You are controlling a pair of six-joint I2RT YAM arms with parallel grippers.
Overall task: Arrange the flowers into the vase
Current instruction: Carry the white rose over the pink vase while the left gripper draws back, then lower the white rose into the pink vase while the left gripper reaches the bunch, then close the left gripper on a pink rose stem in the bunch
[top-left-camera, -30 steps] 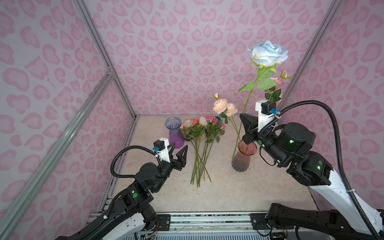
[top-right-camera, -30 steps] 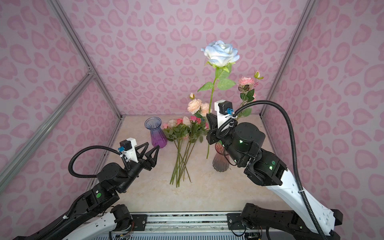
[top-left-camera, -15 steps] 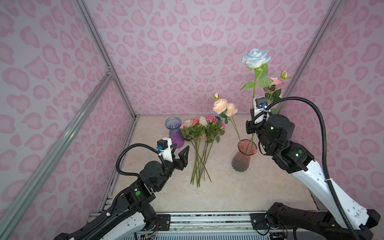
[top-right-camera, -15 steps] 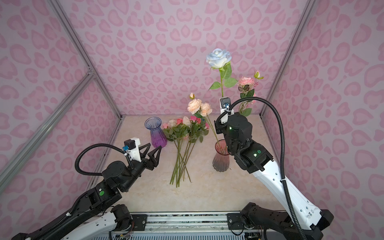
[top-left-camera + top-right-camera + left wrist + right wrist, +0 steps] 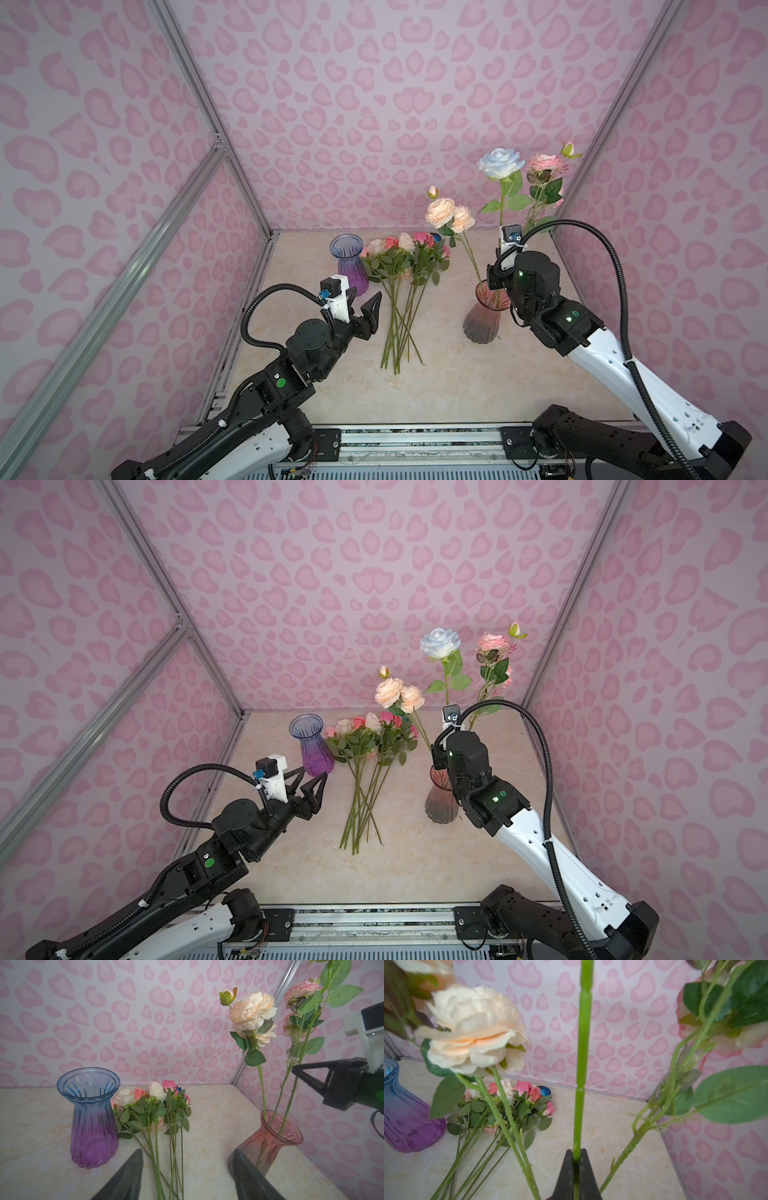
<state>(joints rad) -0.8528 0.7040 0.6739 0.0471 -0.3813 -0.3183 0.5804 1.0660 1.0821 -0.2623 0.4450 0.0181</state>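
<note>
While the right gripper [image 5: 576,1158] pinches the pale blue rose [image 5: 500,162] by its stem inside the pink vase [image 5: 478,328] at right, 2 other stems [image 5: 473,257] already stand there; the rose bundle [image 5: 405,270] lies centre-frame, and the left gripper [image 5: 311,773] is spread and empty.

Bright, even light with soft shadows; nearest leaves [image 5: 737,1093] blur in the right wrist view.

1. Table [image 5: 457,386]: bears two vases and a bunch of flowers.
2. Left vase [image 5: 349,266]: upright, rear left.
3. Loose bunch of flowers [image 5: 403,286]: lying flat just right of it, heads rearward.
4. Right vase [image 5: 482,322]: further right, apart; three stems stand in it.
5. Left gripper [image 5: 365,294]: before the left vase.
6. Right gripper [image 5: 576,1153]: above the right vase, around the middle stem [image 5: 582,1064].
</note>
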